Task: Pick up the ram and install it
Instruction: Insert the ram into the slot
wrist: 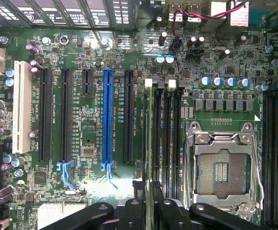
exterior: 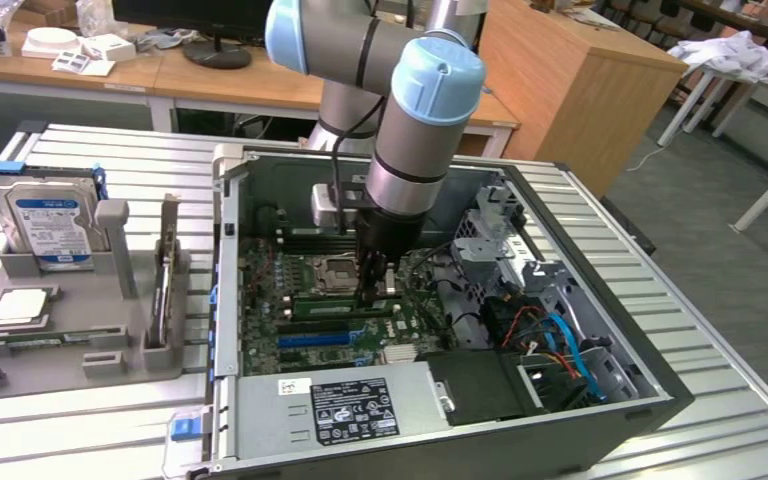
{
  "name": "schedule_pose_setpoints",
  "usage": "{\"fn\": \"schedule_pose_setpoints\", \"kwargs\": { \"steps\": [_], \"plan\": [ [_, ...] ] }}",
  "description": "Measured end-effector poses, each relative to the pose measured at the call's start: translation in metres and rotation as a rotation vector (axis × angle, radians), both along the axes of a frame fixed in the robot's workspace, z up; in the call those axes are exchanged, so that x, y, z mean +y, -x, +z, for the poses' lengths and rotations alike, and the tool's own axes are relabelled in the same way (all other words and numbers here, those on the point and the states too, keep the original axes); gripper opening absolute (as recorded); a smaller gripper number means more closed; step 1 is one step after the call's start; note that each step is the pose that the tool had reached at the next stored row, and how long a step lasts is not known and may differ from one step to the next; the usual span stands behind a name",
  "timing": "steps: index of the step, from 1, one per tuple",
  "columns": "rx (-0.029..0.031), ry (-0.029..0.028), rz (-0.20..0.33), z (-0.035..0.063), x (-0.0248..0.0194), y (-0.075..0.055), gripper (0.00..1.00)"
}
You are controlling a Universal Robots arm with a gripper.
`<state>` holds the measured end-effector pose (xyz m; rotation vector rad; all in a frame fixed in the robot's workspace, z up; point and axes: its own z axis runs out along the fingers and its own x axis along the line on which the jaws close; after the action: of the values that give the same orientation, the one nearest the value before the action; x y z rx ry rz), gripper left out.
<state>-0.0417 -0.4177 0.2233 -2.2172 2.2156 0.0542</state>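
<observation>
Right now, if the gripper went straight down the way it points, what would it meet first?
Likely the black memory slots beside the empty processor socket: the empty gripper hangs over them. The gap between them is unclear.

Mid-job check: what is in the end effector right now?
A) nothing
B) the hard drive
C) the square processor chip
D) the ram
A: the end effector is empty, above the memory slots beside the processor socket.
</observation>
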Motion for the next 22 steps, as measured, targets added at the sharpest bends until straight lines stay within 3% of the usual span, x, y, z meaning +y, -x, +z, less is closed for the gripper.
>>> {"fn": "schedule_pose_setpoints", "kwargs": {
  "steps": [9, 22],
  "plan": [
    [0.0, 0.0001, 0.0, 0.0031, 0.0, 0.0, 0.19],
    [0.0, 0.0, 0.0, 0.0469, 0.0, 0.0, 0.19]
  ]
}}
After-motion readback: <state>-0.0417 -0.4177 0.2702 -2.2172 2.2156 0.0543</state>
